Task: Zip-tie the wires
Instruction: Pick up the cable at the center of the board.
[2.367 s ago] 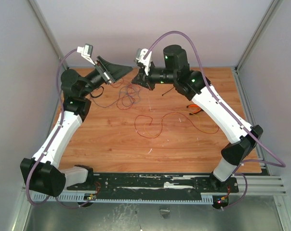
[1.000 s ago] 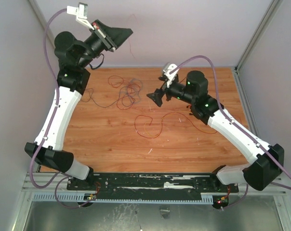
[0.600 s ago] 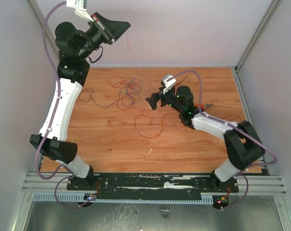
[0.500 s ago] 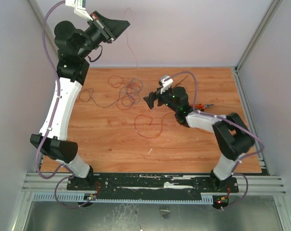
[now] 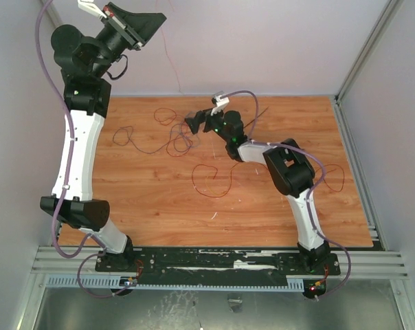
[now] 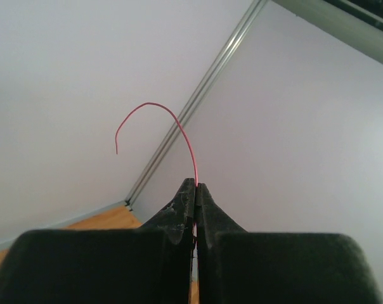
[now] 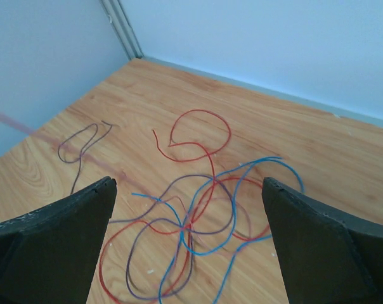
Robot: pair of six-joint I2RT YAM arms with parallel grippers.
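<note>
The wires lie in a loose tangle of red, blue and purple strands at the back of the wooden table. One red wire runs from the tangle up to my left gripper, raised high by the back wall and shut on it. In the left wrist view the wire's free end curls out past the closed tips. My right gripper hovers open just above the tangle, its fingers on either side. I cannot pick out the zip tie.
A separate red loop lies mid-table and another red strand lies at the right. A dark purple loop sits left of the tangle. Walls close in the back and both sides.
My left gripper has climbed higher and further left, pulling the red wire up. The right arm has folded back and swung its open gripper left, over the tangle.
</note>
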